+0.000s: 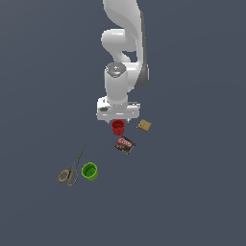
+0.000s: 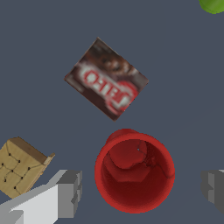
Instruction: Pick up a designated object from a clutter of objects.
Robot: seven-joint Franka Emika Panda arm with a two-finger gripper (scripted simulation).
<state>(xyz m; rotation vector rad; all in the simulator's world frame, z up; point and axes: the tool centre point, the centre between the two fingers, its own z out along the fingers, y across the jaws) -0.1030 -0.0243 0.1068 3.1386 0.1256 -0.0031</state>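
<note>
The red cup [image 1: 118, 127] stands upright on the dark floor, directly under my hand. In the wrist view I look down into the red cup [image 2: 134, 173], which sits between my two grey fingers [image 2: 70, 192]. My gripper [image 2: 142, 190] is open, with a gap showing between the cup's wall and each finger. From the exterior view the gripper [image 1: 117, 121] hangs low over the cup, its white hand covering the fingers.
A dark red-brown packet [image 1: 125, 144] [image 2: 106, 78] lies flat just beside the cup. A tan square block [image 1: 143, 126] [image 2: 19, 166] sits close to one finger. The green cup [image 1: 89, 171] [image 2: 213, 5] and orange-handled scissors [image 1: 72, 169] lie farther off, toward the exterior view's left.
</note>
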